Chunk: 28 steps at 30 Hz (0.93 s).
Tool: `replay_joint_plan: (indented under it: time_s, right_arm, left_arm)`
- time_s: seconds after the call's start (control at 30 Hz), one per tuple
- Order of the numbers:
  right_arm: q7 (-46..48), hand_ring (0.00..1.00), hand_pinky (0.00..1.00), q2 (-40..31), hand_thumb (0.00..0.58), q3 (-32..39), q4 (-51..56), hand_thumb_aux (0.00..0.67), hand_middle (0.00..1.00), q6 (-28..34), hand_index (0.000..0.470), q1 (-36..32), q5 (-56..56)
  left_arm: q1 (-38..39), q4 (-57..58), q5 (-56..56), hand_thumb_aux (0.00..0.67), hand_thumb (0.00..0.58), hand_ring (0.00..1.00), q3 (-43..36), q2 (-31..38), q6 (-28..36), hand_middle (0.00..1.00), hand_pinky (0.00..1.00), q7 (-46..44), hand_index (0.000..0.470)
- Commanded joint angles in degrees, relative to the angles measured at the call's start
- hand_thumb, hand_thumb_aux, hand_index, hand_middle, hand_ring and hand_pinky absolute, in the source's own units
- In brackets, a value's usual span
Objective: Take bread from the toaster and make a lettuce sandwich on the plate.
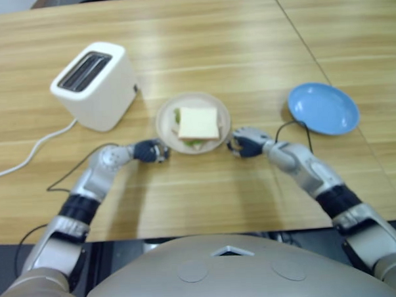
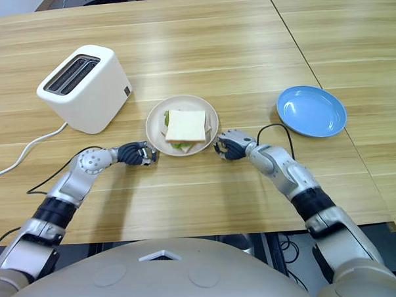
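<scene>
Right eye view: the sandwich lies on the plate; left hand and right hand flank the plate, equally near, fingers curled, holding nothing.

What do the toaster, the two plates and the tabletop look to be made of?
Toaster: probably white plastic, smooth matte shell with rounded moulded corners. Blue plate: glossy, with soft highlights; plastic or glazed ceramic, cannot tell which. Cream plate under the sandwich: duller surface, equally open. Table: wood or wood-look laminate, straight grain lines, satin sheen.
</scene>
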Motion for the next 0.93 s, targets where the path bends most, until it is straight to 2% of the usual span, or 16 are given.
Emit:
replay_joint_plan:
  time_s: [0.03,0.07,0.1,0.13,0.17,0.2,0.23,0.37,0.43,0.5,0.6,0.77,0.93]
  right_arm:
    - [-7.69,0.86,0.86,-0.79,0.553,2.04,7.82,0.525,0.86,2.63,0.361,-4.48,-7.22]
    - [-9.57,0.52,0.52,-0.91,0.509,1.87,8.46,0.436,0.52,2.69,0.299,-5.6,-7.77]
    - [-11.55,0.0,0.0,-1.07,0.288,1.57,8.74,0.194,0.0,2.84,0.133,-6.35,-8.27]
    - [-13.05,0.0,0.0,-1.21,0.0,1.35,8.85,0.0,0.0,2.93,0.0,-6.72,-8.61]
    - [-14.14,0.0,0.0,-1.54,0.0,0.72,8.33,0.0,0.0,2.72,0.0,-6.55,-8.25]
    - [-14.9,0.0,0.0,-1.89,0.0,0.18,7.69,0.0,0.0,2.56,0.0,-6.15,-7.79]
    - [-15.81,0.0,0.0,-2.42,0.0,-1.02,6.3,0.0,0.0,1.79,0.0,-5.21,-6.43]
    - [-16.67,0.0,0.0,-2.49,0.0,-7.43,-0.1,0.0,0.0,-4.09,0.0,-0.16,4.26]
    - [-16.31,0.0,0.0,-0.65,0.0,-11.49,-3.79,0.0,0.0,-7.85,0.0,2.9,12.85]
    - [-19.21,0.0,0.0,0.54,0.0,-14.17,-5.61,0.0,0.0,-8.78,0.0,4.24,14.0]
    - [-19.85,0.0,0.0,4.86,0.0,-17.77,-3.2,0.0,0.0,-11.42,0.0,4.17,21.44]
    - [-13.44,0.0,0.0,14.11,0.0,-24.1,1.17,0.0,0.0,-13.93,0.0,2.9,40.37]
    - [-10.72,0.0,0.0,16.88,0.0,-26.28,8.06,0.0,0.0,-17.27,0.0,0.11,42.94]
  left_arm:
    - [-3.27,9.36,2.74,0.426,0.503,1.0,-1.05,-2.79,0.55,1.0,1.0,5.53,0.292]
    - [-4.01,10.18,2.73,0.336,0.436,1.0,-0.63,-3.42,0.34,1.0,1.0,6.95,0.231]
    - [-4.64,10.81,2.54,0.0,0.0,1.0,-0.15,-3.92,0.01,1.0,1.0,8.27,0.0]
    - [-5.12,11.34,2.37,0.0,0.0,0.9,0.23,-4.2,-0.38,0.9,0.9,9.37,0.0]
    - [-5.85,12.0,2.17,0.0,0.0,0.9,1.13,-4.44,-0.41,0.9,0.9,11.04,0.0]
    - [-6.38,12.5,1.99,0.0,0.0,0.04,1.85,-4.55,-0.51,0.04,0.04,12.37,0.0]
    - [-6.89,12.74,1.34,0.0,0.0,0.0,3.26,-4.48,-0.87,0.0,0.0,14.11,0.0]
    - [-8.32,13.11,-1.85,0.0,0.0,0.0,9.01,-4.43,-2.05,0.0,0.0,20.16,0.0]
    - [-8.95,13.1,-3.9,0.0,0.0,0.0,12.1,-5.35,-5.4,0.0,0.0,23.9,0.0]
    - [-9.22,12.89,-6.36,0.0,0.0,0.0,14.73,-7.22,-11.21,0.0,0.0,27.23,0.0]
    - [-9.43,13.45,-11.99,0.0,0.0,0.0,17.48,-12.19,-16.72,0.0,0.0,27.53,0.0]
    - [-12.25,19.87,-18.23,0.0,0.0,0.0,21.89,-18.87,-19.21,0.0,0.0,29.53,0.0]
    - [-15.01,27.13,-20.59,0.0,0.0,0.0,24.04,-20.82,-22.1,0.0,0.0,29.67,0.0]
